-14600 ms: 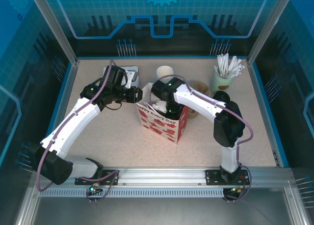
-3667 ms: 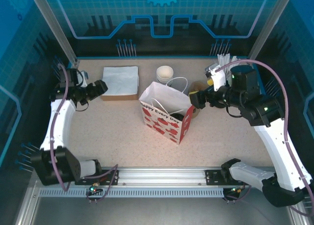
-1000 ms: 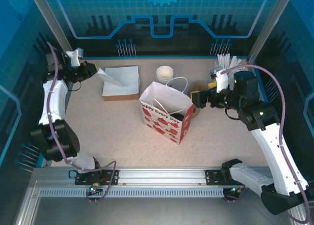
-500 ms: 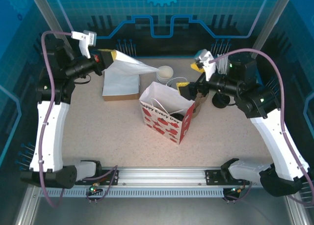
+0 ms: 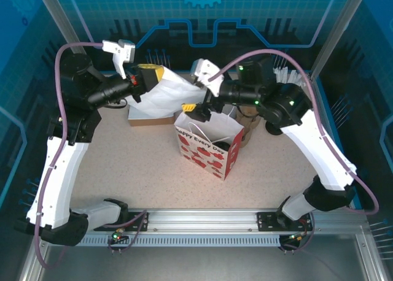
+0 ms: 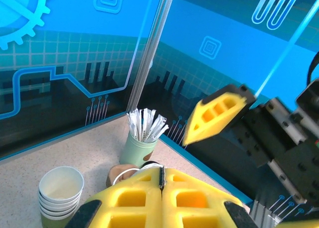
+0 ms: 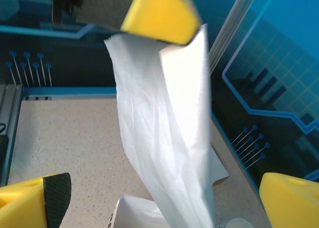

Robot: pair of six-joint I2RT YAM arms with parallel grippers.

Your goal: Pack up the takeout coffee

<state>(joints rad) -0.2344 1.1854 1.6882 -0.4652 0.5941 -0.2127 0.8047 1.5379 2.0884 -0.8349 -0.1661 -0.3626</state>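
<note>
My left gripper (image 5: 152, 73) is shut on the top edge of a white napkin (image 5: 177, 92), held high behind the paper bag (image 5: 209, 140). The napkin (image 7: 164, 138) hangs down between the wide-open fingers of my right gripper (image 7: 164, 203), with the left gripper's yellow fingertips (image 7: 159, 14) above it. From above, the right gripper (image 5: 199, 104) hovers over the bag's back left edge at the napkin's lower end. A dark rounded shape (image 5: 225, 147) inside the bag looks like the takeout coffee. In the left wrist view my left gripper (image 6: 160, 180) is pressed shut.
A napkin stack (image 5: 144, 112) lies at the back left, partly hidden. A stack of paper cups (image 6: 60, 193), a brown object (image 6: 119, 173) and a pale-green pot of white sticks (image 6: 142, 143) stand behind the bag. The right arm (image 5: 307, 134) arches over the back right.
The left gripper has carried the napkin rightward toward the bag. The right gripper has swung left from beside the bag to the napkin's lower end, still open.
</note>
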